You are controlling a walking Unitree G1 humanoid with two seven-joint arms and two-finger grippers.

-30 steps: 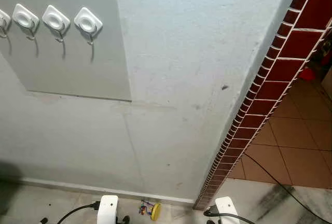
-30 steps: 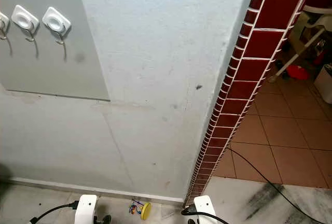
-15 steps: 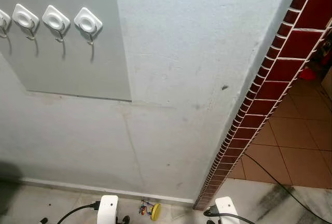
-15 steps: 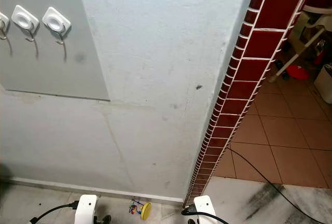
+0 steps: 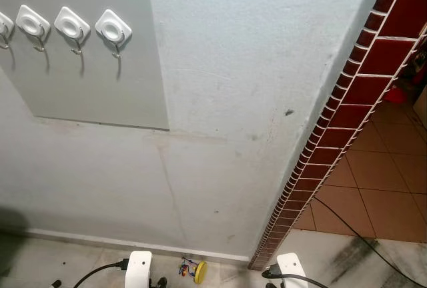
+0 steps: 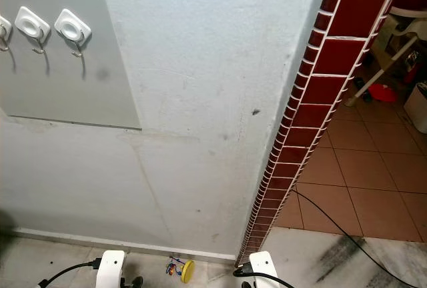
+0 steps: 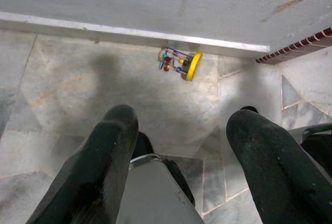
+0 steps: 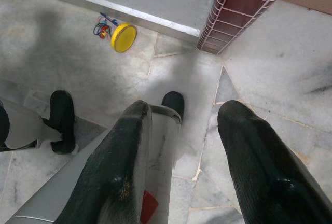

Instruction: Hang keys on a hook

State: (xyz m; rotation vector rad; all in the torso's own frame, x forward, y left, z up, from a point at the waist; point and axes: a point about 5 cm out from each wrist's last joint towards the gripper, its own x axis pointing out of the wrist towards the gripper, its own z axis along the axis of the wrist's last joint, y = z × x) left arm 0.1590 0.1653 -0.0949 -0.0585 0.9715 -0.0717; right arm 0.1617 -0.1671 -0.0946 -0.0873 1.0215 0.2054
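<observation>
The wall (image 5: pixel 233 68) carries white hooks (image 5: pixel 112 31) at ten o'clock. On the floor (image 7: pixel 62 79), at six o'clock by the skirting, lies a bead-maze toy with a yellow base. Left gripper (image 7: pixel 179 146) and right gripper (image 8: pixel 181 146) hang spread, empty.

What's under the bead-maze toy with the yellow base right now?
The bead-maze toy lies on the grey stone floor, at the foot of the wall's baseboard. The yellow base stands on edge. The floor directly beneath is hidden.
</observation>
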